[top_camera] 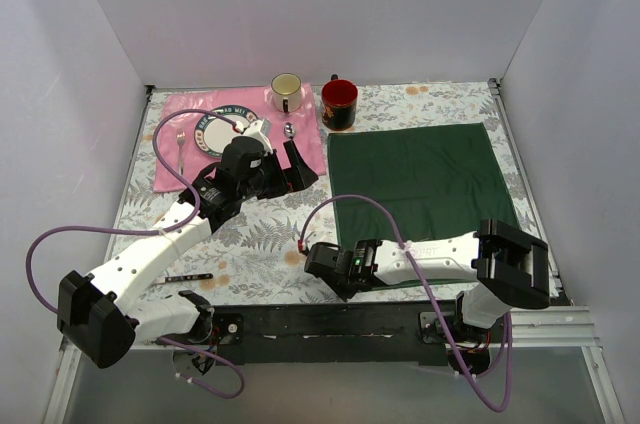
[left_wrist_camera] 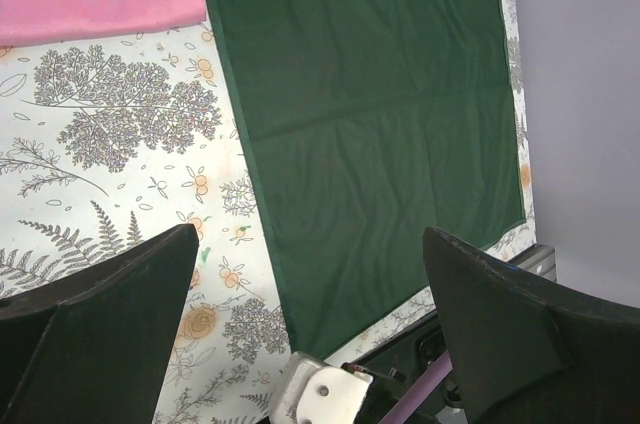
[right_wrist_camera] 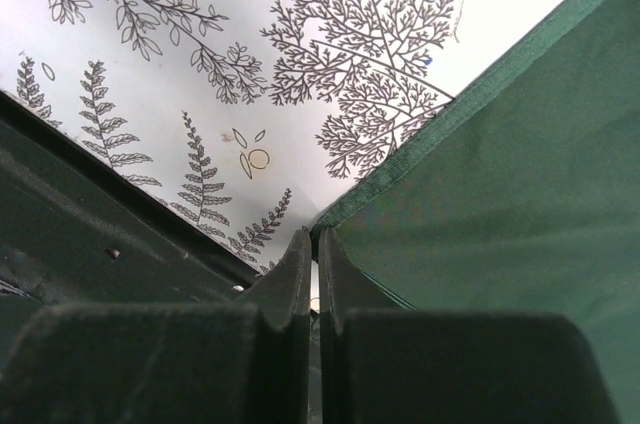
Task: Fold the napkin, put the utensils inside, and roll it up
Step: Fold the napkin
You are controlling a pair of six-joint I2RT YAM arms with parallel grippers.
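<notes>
The dark green napkin (top_camera: 420,169) lies flat on the right half of the table. My right gripper (top_camera: 318,262) is low at its near-left corner. In the right wrist view the gripper (right_wrist_camera: 312,244) is shut, its tips pinching that corner of the napkin (right_wrist_camera: 500,194). My left gripper (top_camera: 300,169) hovers open just left of the napkin's left edge, with nothing between its fingers (left_wrist_camera: 100,314); its wrist view looks down on the napkin (left_wrist_camera: 370,114). One black-handled utensil (top_camera: 185,276) lies on the table by the left arm. A spoon's silver head (top_camera: 290,131) rests at the pink mat's edge.
A pink placemat (top_camera: 175,169) at the back left holds a patterned plate (top_camera: 215,132) and a small silver fork (top_camera: 180,149). A cream mug (top_camera: 286,92) and a red-and-black mug (top_camera: 339,104) stand at the back. White walls enclose the floral tablecloth (top_camera: 260,234).
</notes>
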